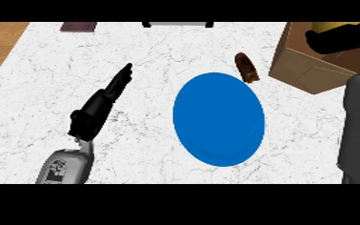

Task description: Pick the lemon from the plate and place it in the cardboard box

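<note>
Right robot hand (329,40) curled round lemon (325,26) over cardboard box (306,69) at bench (141,47) right edge; left robot hand (102,104) open, fingers straight, beside blue plate (218,119).

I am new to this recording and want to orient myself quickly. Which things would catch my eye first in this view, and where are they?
The big blue plate lies at the centre of the white marble counter, with nothing on it. At the upper right, the right hand is over the open cardboard box, with something yellow at it. The left hand rests open at the left, and a small brown object lies beside the plate's upper edge.
</note>
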Robot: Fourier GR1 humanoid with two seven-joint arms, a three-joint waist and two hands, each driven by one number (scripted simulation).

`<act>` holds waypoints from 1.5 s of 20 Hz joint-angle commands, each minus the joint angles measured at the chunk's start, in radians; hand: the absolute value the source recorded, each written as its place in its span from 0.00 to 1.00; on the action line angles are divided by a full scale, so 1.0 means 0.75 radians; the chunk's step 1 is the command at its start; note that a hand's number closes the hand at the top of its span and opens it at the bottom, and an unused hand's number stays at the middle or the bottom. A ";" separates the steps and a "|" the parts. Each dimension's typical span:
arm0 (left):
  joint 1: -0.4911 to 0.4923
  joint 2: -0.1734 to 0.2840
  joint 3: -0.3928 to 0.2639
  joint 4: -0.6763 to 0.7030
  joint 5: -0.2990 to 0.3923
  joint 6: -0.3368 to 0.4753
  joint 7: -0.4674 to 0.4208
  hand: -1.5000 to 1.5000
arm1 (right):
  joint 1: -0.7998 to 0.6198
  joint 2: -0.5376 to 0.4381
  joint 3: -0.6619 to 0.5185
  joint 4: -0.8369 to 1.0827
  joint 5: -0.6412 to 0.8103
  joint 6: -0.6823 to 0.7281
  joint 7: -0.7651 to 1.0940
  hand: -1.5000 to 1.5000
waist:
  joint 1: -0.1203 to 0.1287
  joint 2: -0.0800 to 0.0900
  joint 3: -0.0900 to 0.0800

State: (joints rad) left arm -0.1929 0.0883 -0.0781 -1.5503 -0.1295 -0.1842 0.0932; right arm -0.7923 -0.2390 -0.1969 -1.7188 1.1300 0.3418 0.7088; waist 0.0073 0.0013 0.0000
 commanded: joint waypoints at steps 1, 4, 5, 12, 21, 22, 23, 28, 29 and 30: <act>-0.003 0.013 0.006 0.005 0.000 -0.026 -0.017 0.50 | -0.033 -0.056 -0.023 0.185 0.030 -0.097 -0.031 1.00 | -0.001 0.000 0.000; -0.006 -0.073 -0.059 0.040 -0.060 0.048 -0.019 0.50 | -0.007 -0.165 -0.104 0.359 -0.003 -0.183 -0.189 1.00 | 0.000 0.004 0.000; 0.036 0.019 0.009 -0.006 0.002 -0.039 -0.031 0.50 | -0.057 -0.134 -0.049 0.377 0.024 -0.182 -0.136 1.00 | 0.003 0.000 0.000; 0.080 -0.030 -0.067 -0.050 -0.065 0.004 -0.042 0.50 | 0.007 -0.141 -0.046 0.759 0.083 -0.456 -0.297 1.00 | 0.015 0.003 0.000; 0.041 -0.027 -0.009 -0.039 -0.019 -0.008 -0.011 0.50 | -0.158 -0.136 -0.283 1.173 -0.155 -0.553 -0.328 0.00 | 0.021 0.006 0.001; -0.036 0.014 0.042 0.057 -0.011 -0.032 -0.058 0.50 | -0.100 -0.147 -0.294 1.165 -0.194 -0.584 -0.414 0.00 | 0.006 0.006 0.001; -0.031 0.007 0.028 -0.035 0.007 -0.042 0.056 0.50 | -0.098 -0.142 -0.290 1.256 -0.184 -0.655 -0.465 0.00 | 0.016 0.006 0.001; -0.046 0.028 0.055 0.060 -0.006 -0.046 -0.043 0.50 | -0.118 -0.097 -0.401 1.204 -0.344 -0.820 -0.591 0.00 | 0.002 0.005 0.001; -0.039 -0.014 0.018 -0.019 -0.016 -0.016 0.038 0.50 | -0.110 -0.098 -0.444 1.139 -0.398 -0.860 -0.641 0.00 | -0.001 0.000 0.002; -0.022 -0.037 -0.011 0.022 -0.055 0.011 0.014 0.50 | -0.141 -0.107 -0.475 1.143 -0.420 -0.923 -0.664 0.00 | 0.004 0.005 0.002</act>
State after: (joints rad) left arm -0.2065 0.0786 -0.0715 -1.5456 -0.1482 -0.1975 0.0947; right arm -0.8801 -0.3291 -0.4860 -0.8304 0.8967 -0.2454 0.2830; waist 0.0134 0.0052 0.0016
